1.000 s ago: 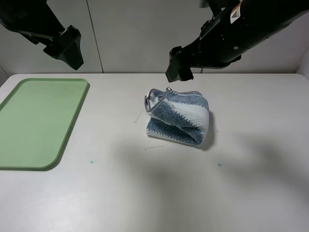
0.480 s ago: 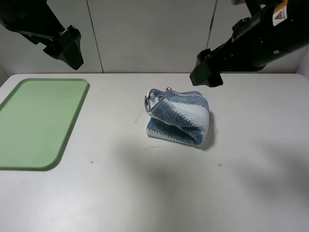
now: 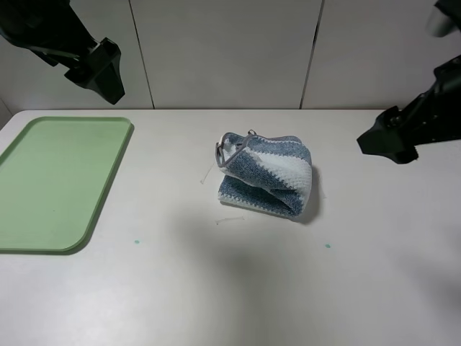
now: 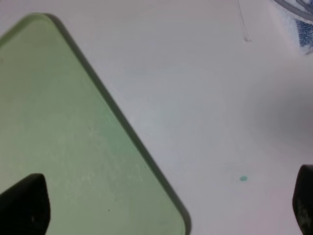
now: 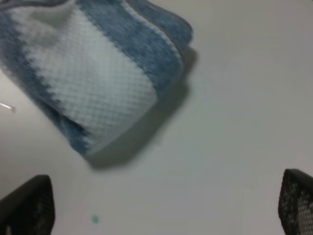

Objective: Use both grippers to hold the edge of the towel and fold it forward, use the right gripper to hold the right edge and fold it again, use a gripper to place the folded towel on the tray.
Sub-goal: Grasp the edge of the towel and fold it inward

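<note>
1. Black, blocky right tool (image 3: 389,140) is hanging above the bench with its jaws spread wide, gripping nothing, well to the right of the towel.
2. Its twin, the black left tool (image 3: 101,72), is hovering over the far end of the tray, also spread wide and empty.
3. Between the two, the blue-grey and white striped terry towel (image 3: 266,173) is lying near the middle of the pale, matt bench (image 3: 216,288) as a plump, layered bundle. It is well apart from the tray.
4. The nubbly pile is showing as a fine waffle-like weave in the right wrist view, with soft rounded folds rather than crisp creases. The grey piped edge (image 3: 229,149) is curling up loosely at the bundle's left end.
5. The flat pale-green plastic tray (image 3: 57,180), with rounded corners and a low rim, is sitting bare at the bench's left side.
6. Judging by the bundle, both folds are looking done and the placing step has not begun.
7. The next move is calling for one tool to come down over the bundle and pinch through all its layers so it does not unroll. It would then carry the bundle left onto the tray.
</note>
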